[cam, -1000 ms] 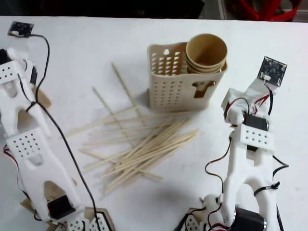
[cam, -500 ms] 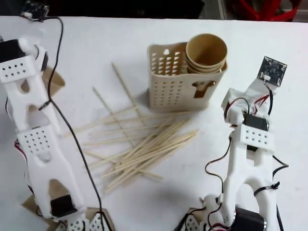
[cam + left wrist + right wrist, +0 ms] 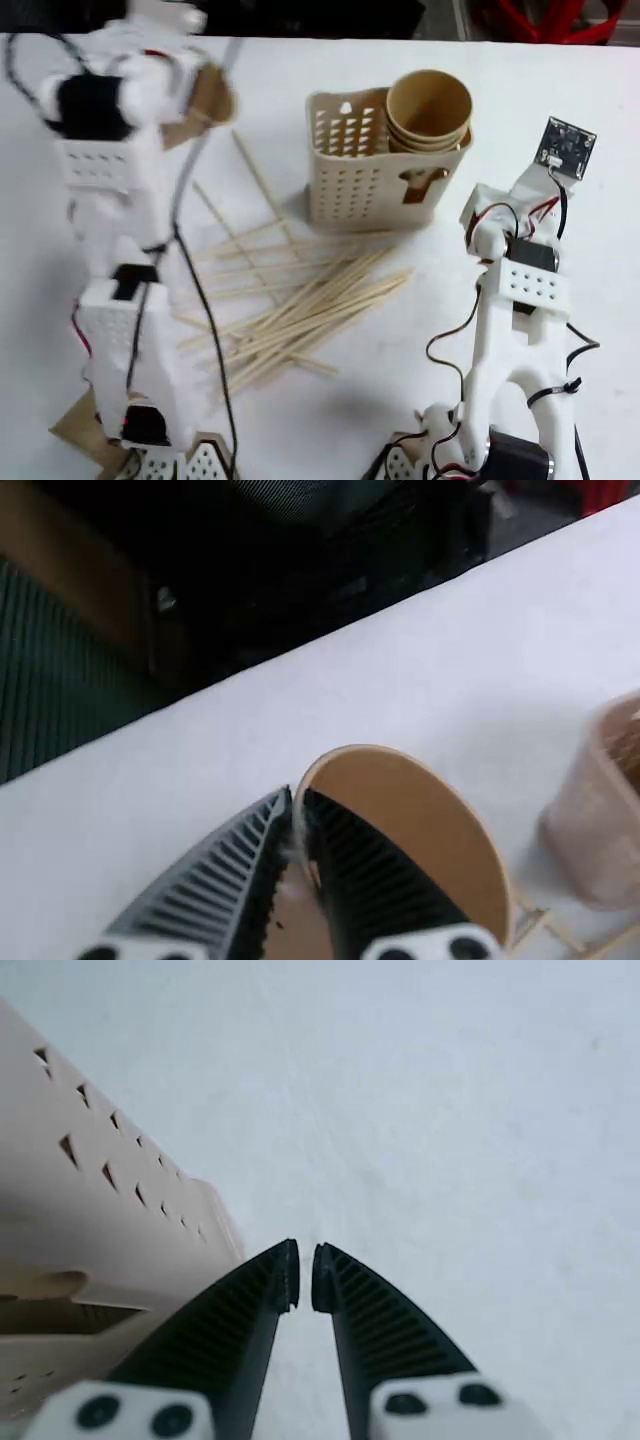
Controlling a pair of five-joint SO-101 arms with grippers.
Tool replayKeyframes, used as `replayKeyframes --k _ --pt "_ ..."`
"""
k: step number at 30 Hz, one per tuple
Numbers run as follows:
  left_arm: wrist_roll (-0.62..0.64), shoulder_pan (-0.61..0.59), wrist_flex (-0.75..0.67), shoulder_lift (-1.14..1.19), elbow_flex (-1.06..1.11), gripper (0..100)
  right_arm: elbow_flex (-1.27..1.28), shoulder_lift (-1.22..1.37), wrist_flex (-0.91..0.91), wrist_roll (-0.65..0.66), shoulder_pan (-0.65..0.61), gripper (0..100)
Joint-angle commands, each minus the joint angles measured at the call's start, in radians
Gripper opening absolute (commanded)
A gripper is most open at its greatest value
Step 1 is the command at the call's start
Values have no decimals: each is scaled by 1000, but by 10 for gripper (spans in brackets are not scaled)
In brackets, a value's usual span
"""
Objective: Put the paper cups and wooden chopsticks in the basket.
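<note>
Left claw: my left gripper [image 3: 297, 805] pinches the rim of a brown paper cup [image 3: 410, 825], held over the white table [image 3: 300, 70].
Chopsticks: I see the pale wooden chopsticks [image 3: 300, 300] scattered mid-table.
Basket: the cream perforated plastic basket [image 3: 365, 180] stands upright behind them, with stacked brown paper cups [image 3: 428, 105] inside.
Right claw: my right gripper [image 3: 305, 1278] is closed on nothing, just beside the basket wall.

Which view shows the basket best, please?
The high view: the basket stands whole there, perforated walls and handle cut-out visible, with stacked cups in one end. The right wrist view has part of one perforated side, close up. The left wrist view catches a blurred corner at its edge.
</note>
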Motion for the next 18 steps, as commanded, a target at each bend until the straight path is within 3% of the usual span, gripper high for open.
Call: replayKeyframes --k 1,13,18 --pt "9 156 -83 -76 -40 23 -8 -19 -18 12 -8 42" --pt "11 429 -425 -70 -31 23 -5 -19 -44 12 -7 42" --pt "132 489 -531 -68 -29 24 0 -19 -45 12 -7 42"
